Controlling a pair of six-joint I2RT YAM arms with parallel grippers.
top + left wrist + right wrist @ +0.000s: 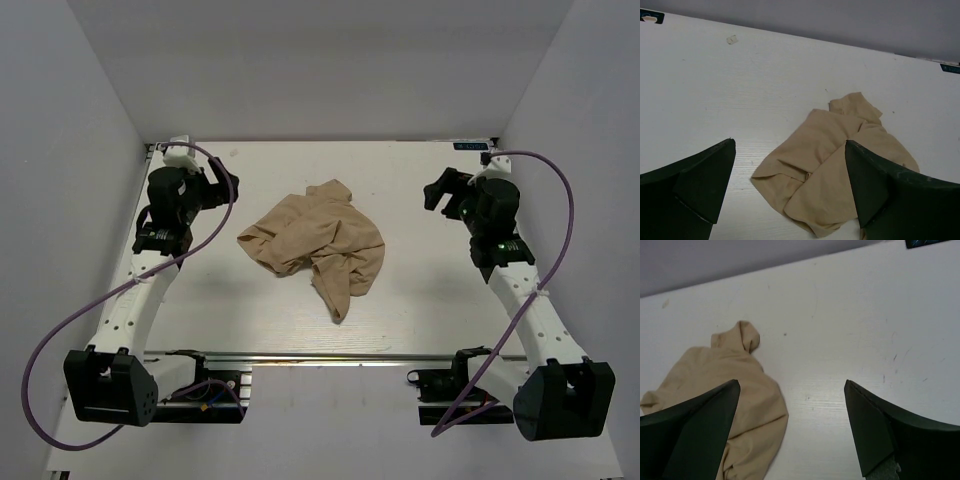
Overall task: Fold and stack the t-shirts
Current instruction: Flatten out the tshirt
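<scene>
1. Tan, thin fabric: the t-shirt (315,248) lies crumpled at mid-table (420,300), not yet spread.
2. Left gripper (224,187) and right gripper (440,192) flank it, well apart, jaws wide and empty.
3. Best first move, likely: pinch opposite edges and pull flat. I cannot tell the sleeves from the collar.

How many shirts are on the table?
1. A crumpled tan t-shirt lies in the middle of the table. Its folds could hide another, but none shows.
</scene>
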